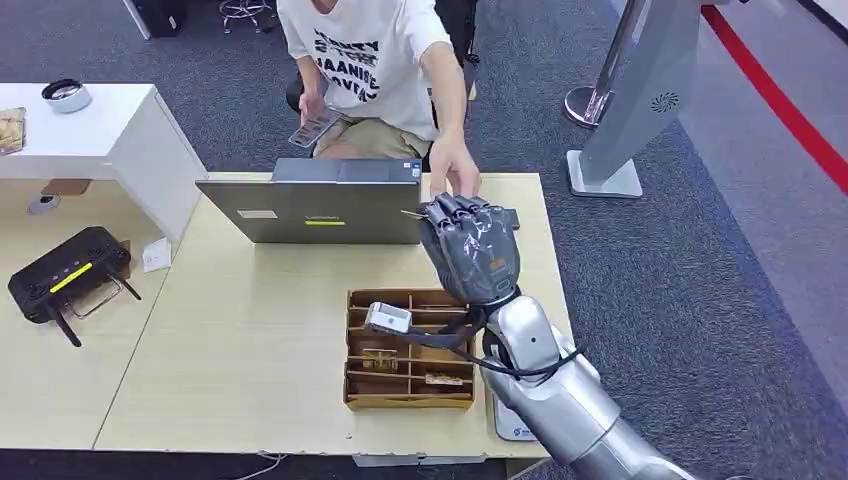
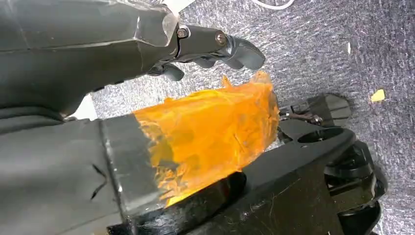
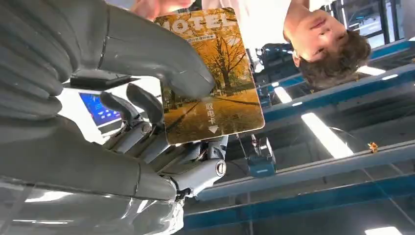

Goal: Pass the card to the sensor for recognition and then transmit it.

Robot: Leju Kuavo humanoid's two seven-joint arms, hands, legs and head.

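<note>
My right hand [image 1: 470, 250] is raised over the back right of the wooden table [image 1: 250, 330], its back towards the head camera. In the right wrist view its thumb [image 3: 161, 54] presses a hotel card [image 3: 213, 83] with an autumn tree picture against the fingers [image 3: 147, 132]. A seated person's hand [image 1: 455, 175] reaches to my fingertips, and that person's fingers [image 3: 156, 6] touch the card's far edge. A small grey-white camera [image 1: 388, 318] with a cable is mounted on my wrist above the wooden organiser [image 1: 410, 395]. My left hand [image 2: 161, 122], its thumb wrapped in orange tape, hangs over grey carpet and holds nothing.
A grey laptop [image 1: 320, 205] stands open at the table's back edge, in front of the person. The person's other hand holds a phone [image 1: 312, 128]. A black remote controller lies on the left table beside a white cabinet [image 1: 90, 130]. A grey stand [image 1: 640, 90] rises at back right.
</note>
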